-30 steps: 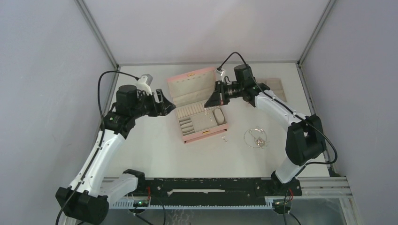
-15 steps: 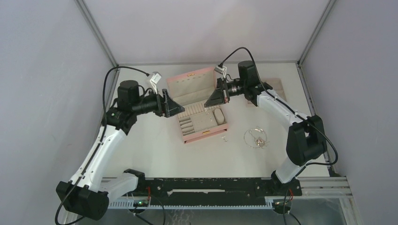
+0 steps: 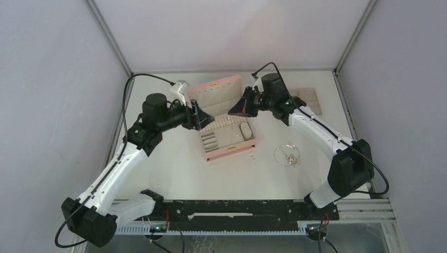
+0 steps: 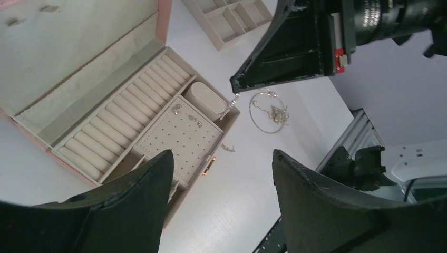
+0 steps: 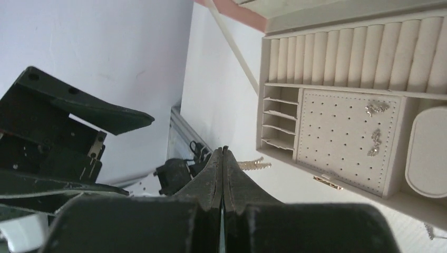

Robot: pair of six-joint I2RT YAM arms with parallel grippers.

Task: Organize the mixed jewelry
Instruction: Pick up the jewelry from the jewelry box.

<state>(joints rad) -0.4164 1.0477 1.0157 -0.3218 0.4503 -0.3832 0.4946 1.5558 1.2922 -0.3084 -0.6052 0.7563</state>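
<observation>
on the white table, nearest my bases, a loose earring lies just beside the front right corner of the pink box. well off to its right, the chain necklace rests in a loop with a few tiny silver bits tangled inside it.

the box stands open. in its beige base, a perforated panel carries two silver pieces, one near the other but not touching. a set of narrow slots sits on one side of the panel, and an oval pad fills its own compartment on the other. a row of ring rolls runs along the back. a small gold clasp shows on the front wall.

above the box, my left gripper hovers at the left side, its jaws spread wide and holding nothing. my right gripper hangs over the back middle of the base, its jaws pressed together on a dangling silver piece, which hangs from the tip clear of the lining.

behind them the lid leans back, its beige lining facing me. at the far right of the table lies the flat beige tray, well apart from the box. it is divided into small compartments, and i cannot tell from here what they hold.
</observation>
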